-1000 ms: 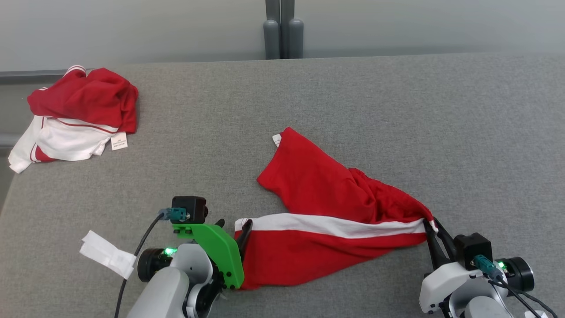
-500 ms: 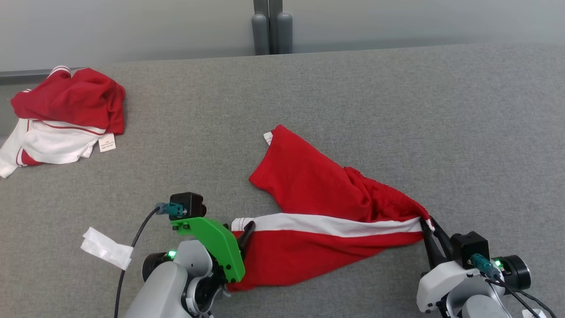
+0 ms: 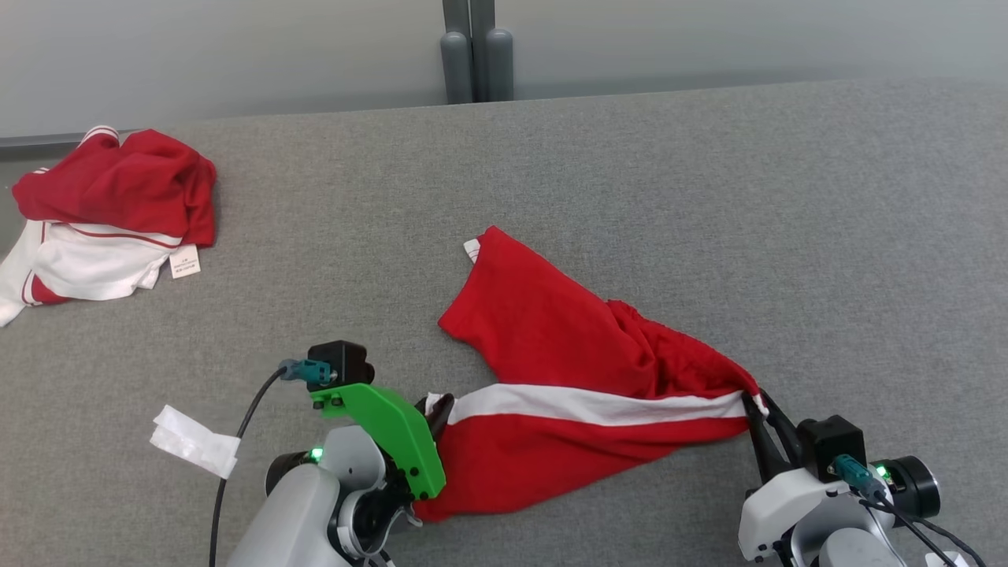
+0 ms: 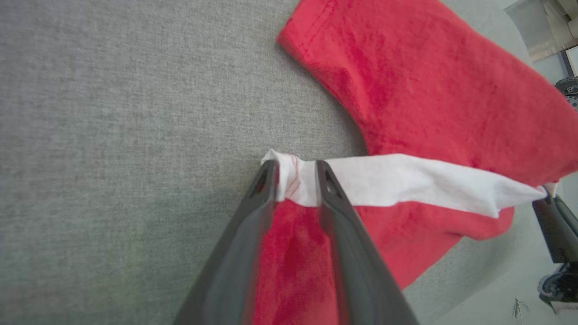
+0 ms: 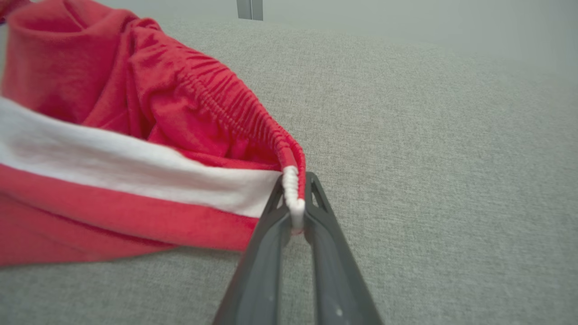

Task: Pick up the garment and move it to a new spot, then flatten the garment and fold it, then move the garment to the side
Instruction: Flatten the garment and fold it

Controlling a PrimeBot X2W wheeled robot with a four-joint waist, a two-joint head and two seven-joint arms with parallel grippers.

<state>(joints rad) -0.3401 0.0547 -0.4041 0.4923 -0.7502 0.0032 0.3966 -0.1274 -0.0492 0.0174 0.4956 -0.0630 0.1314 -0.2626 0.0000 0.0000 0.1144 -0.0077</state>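
Garment: the red garment (image 3: 567, 370) lay crumpled on the grey table (image 3: 709, 197), at the lower middle of the head view, stretched between the two grippers.
Left gripper: the left gripper (image 4: 295, 169) sat low at the lower left, its fingers drawn in on either side of the end of the white stripe (image 4: 406, 185), with cloth between them. Whether they truly bit could not be told.
Right gripper: the right gripper (image 5: 295, 198) reached in from the lower right, its fingers pressed together on the end of the elastic waistband (image 5: 235, 108).
Arm pose: both forearms came up from the bottom edge, with the fingers angled up-frame and close to the table.
Risk one: the stripe corner might slip out on the lift, since the left fingers held only a thin edge.
Risk two: uneven pulling could twist the bunched middle instead of flattening it.
Risk three: a wide swing toward the upper left might reach the second red-and-white heap (image 3: 110, 213).
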